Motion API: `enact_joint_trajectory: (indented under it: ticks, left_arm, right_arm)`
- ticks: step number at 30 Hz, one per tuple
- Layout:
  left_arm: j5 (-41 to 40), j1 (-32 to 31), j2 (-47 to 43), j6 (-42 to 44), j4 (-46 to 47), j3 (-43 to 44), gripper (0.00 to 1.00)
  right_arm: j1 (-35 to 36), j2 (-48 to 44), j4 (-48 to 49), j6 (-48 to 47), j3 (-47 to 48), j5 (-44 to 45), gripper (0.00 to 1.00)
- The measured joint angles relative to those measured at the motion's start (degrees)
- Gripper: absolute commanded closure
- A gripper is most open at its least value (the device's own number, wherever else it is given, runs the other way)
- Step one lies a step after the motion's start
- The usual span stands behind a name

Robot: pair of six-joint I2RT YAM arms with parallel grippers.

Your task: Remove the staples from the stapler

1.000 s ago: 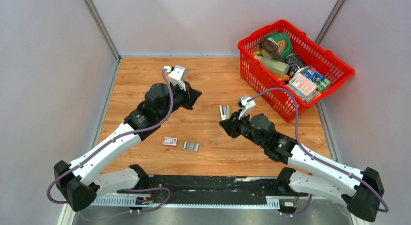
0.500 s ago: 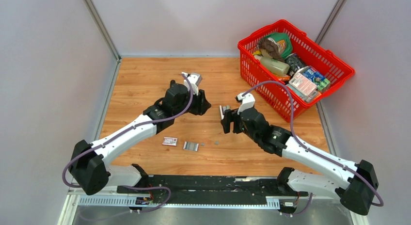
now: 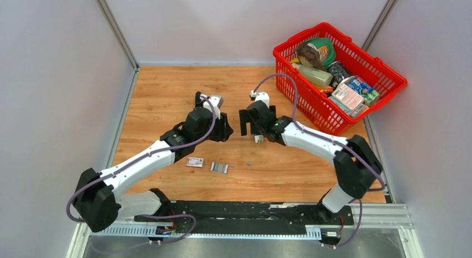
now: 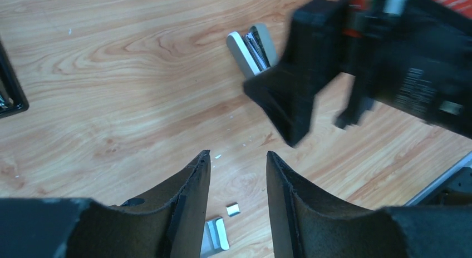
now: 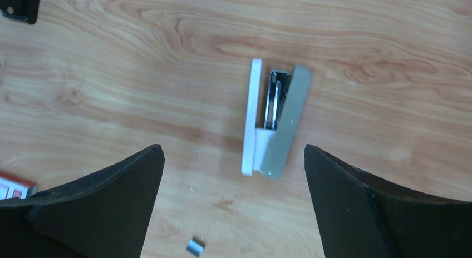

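Right wrist view shows my right gripper [image 5: 232, 149] spread wide and empty over the stapler [image 5: 273, 124]. It lies hinged open on its side mid-tabletop. My left gripper [image 4: 238, 155], slightly parted and also empty, hovers near it. A grey strip [image 3: 219, 168] and loose staples [image 5: 195, 246] lie toward the near edge, so I judge the unloading partly done. I cannot tell whether the magazine is empty. The red basket [image 3: 303, 94] in the far right corner and the small box [image 3: 195, 162] block nothing.

Right claw [image 5: 232, 149] hangs over the stapler [image 5: 273, 122], blocking the left claw [image 4: 238, 154].
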Motion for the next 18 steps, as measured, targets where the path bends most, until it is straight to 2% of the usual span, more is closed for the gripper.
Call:
enact_joint_trajectory:
  ticks: [3,8,18]
  left_arm:
    - [-0.7,0.0,-3.1,-0.4,-0.6,-1.1,0.51]
    - [-0.8,0.0,-8.4,-0.9,-1.9,-3.7,0.51]
    - [-0.8,0.0,-10.7,-0.2,-3.3,-5.8,0.49]
  right_arm:
    - [-0.3,6.6,-0.2,0.4,4.3,0.6,0.00]
    - [-1.6,13.1,-1.1,2.1,6.0,2.8,0.00]
    - [-3.1,18.0,-2.8,4.1,10.1,6.4,0.00]
